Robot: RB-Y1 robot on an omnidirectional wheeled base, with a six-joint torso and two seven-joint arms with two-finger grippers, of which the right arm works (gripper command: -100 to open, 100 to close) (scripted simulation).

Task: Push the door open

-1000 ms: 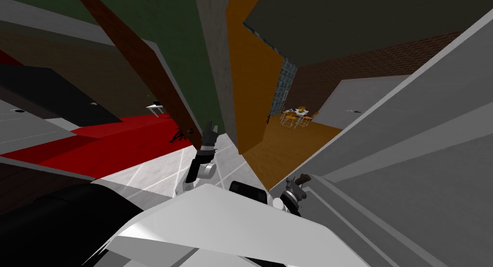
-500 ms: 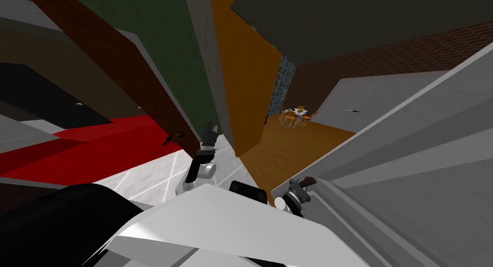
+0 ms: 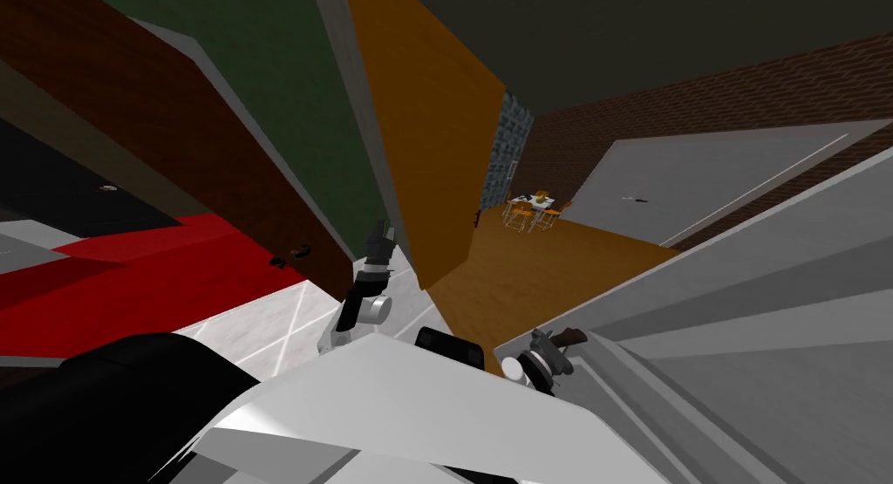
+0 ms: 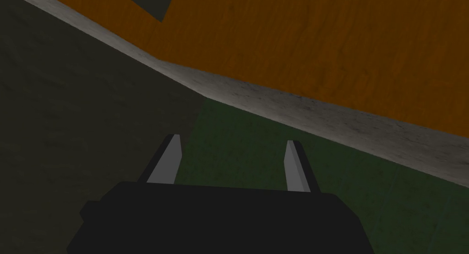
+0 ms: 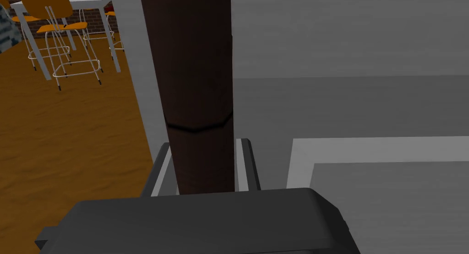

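A light grey panelled door (image 3: 750, 348) stands ajar at my right, and its dark brown lever handle (image 3: 571, 335) sticks out near its free edge. My right gripper (image 3: 548, 346) is shut on that handle. In the right wrist view the brown handle (image 5: 194, 82) runs up between the two fingers of the right gripper (image 5: 201, 166), and the grey door (image 5: 366, 105) lies just behind it. My left gripper (image 3: 381, 239) is raised ahead of my chest and is open and empty (image 4: 231, 162), close to the grey end of a wall (image 4: 284, 105).
Past the doorway lies an orange wood floor (image 3: 523, 269) with a white table and orange chairs (image 3: 532, 207) far off. The green and orange wall end (image 3: 366, 156) stands straight ahead. A dark brown door (image 3: 174, 147) hangs at the left over a red floor (image 3: 157, 269).
The far table has kept its place in the head view, so I have hardly turned. The grey door's edge has swung away to the right, baring more orange floor. My right gripper stays shut on the handle.
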